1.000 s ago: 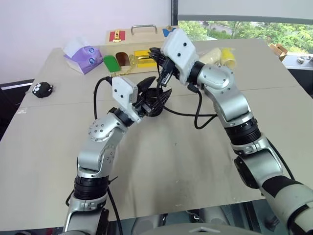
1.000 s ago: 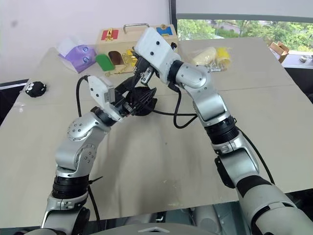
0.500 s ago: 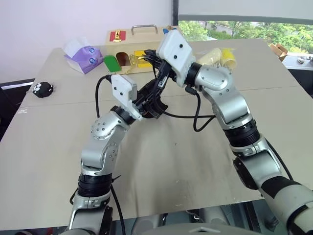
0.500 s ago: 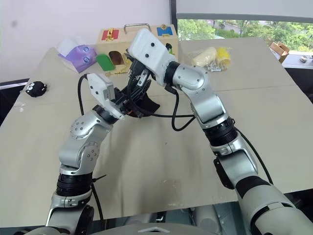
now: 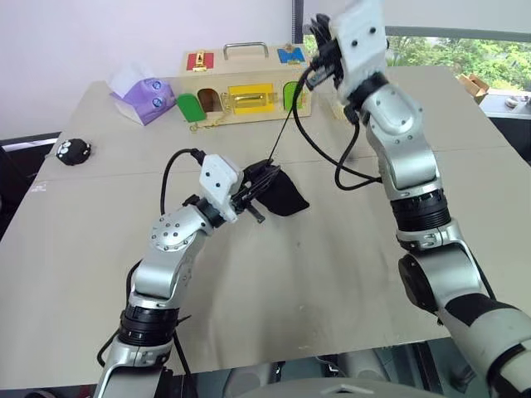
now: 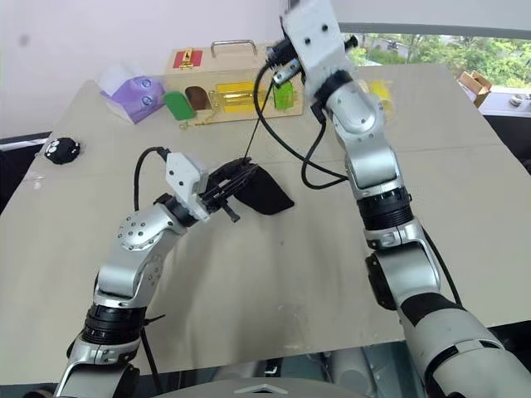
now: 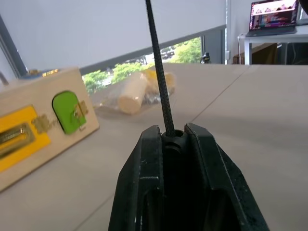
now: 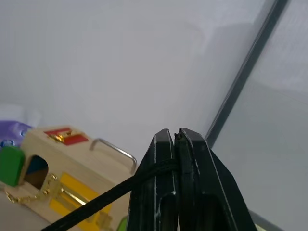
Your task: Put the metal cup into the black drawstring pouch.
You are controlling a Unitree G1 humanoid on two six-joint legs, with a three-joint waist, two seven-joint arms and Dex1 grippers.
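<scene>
on the tabletop [image 5: 348, 274], the left pincer [image 5: 259, 184] is clamped on the neck of the black drawstring pouch [image 5: 282, 195], lying mid-table. farther back, the raised right pincer [image 5: 318, 50] pinches its taut cord [image 5: 282, 137] shut.

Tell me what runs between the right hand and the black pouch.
A thin black cord, pulled taut, runs from the raised right hand down to the black drawstring pouch at the left hand; the left eye view shows it.

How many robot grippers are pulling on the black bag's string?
2. The left gripper grips the bead at the black drawstring pouch on the table; the right gripper pinches the cord high above.
</scene>
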